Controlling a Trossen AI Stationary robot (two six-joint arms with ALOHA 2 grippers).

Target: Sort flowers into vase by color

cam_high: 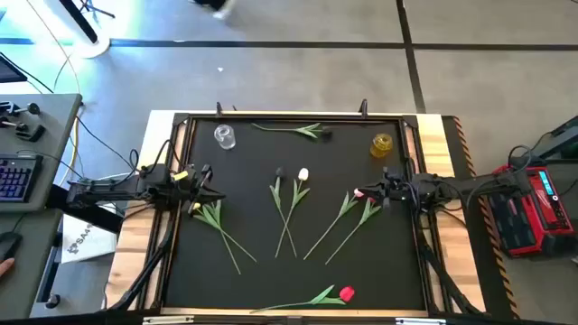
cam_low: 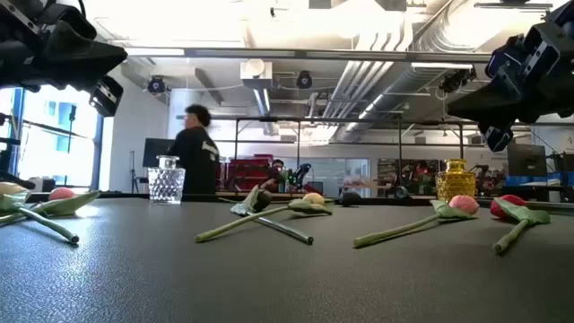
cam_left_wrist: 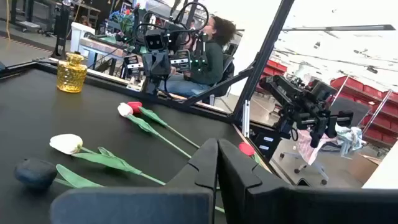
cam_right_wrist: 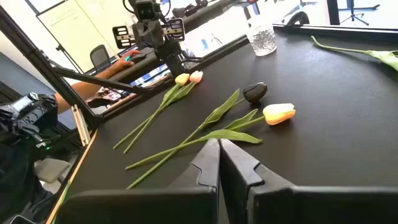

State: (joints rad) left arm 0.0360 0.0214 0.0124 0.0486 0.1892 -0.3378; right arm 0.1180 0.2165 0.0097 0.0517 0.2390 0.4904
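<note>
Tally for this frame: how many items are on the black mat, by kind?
flowers: 8
clear glass vase: 1
yellow glass vase: 1
Total: 10

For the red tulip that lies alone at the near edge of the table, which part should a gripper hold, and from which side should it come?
Probably the bare stem of the red tulip, left of its leaves. It lies flat along the near edge, head to the right, so come straight down from above with the fingers across the stem. The head is soft, the leaves wide.
</note>
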